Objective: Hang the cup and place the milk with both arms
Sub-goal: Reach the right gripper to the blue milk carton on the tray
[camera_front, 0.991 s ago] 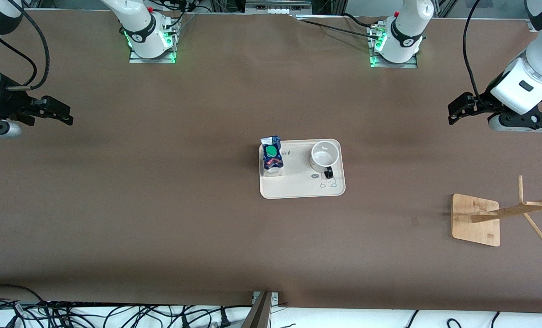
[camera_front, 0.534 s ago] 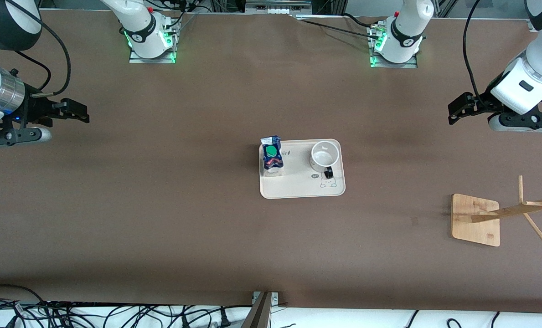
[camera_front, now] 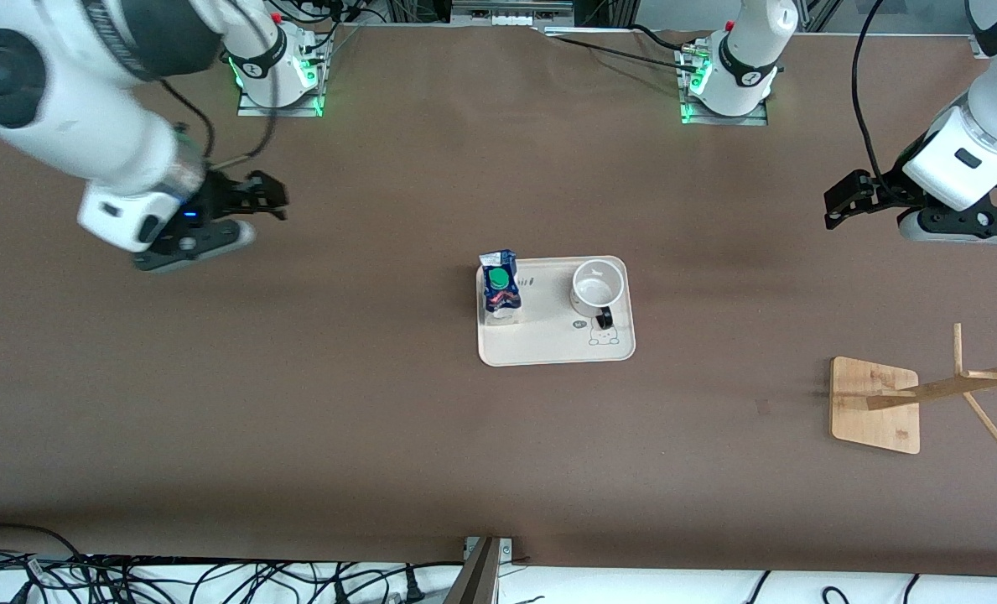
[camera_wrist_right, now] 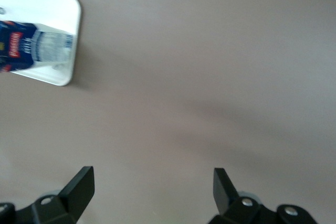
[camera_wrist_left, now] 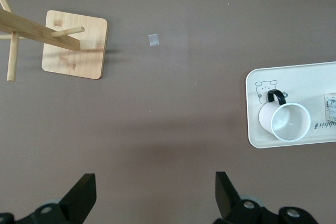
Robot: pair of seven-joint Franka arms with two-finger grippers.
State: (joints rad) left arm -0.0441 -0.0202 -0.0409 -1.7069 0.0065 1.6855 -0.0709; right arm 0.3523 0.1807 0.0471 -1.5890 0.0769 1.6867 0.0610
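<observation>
The white cup [camera_front: 596,288] with a black handle stands upright on the cream tray [camera_front: 548,348] at mid-table; it also shows in the left wrist view [camera_wrist_left: 286,121]. The dark-blue milk [camera_front: 500,286] with a green cap stands at the tray's end toward the right arm, and shows in the right wrist view [camera_wrist_right: 26,48]. My right gripper [camera_front: 263,197] is open and empty, over bare table between its base and the tray. My left gripper [camera_front: 842,201] is open and empty, over bare table at the left arm's end; the left arm waits.
A bamboo cup rack [camera_front: 875,404] with pegs [camera_front: 980,382] stands near the left arm's end, nearer the front camera than the tray; it also shows in the left wrist view [camera_wrist_left: 73,43]. Cables [camera_front: 213,583] lie along the table's front edge.
My right arm has swung from the table's end toward the tray, its gripper still open. The left arm, cup, milk and rack have not moved.
</observation>
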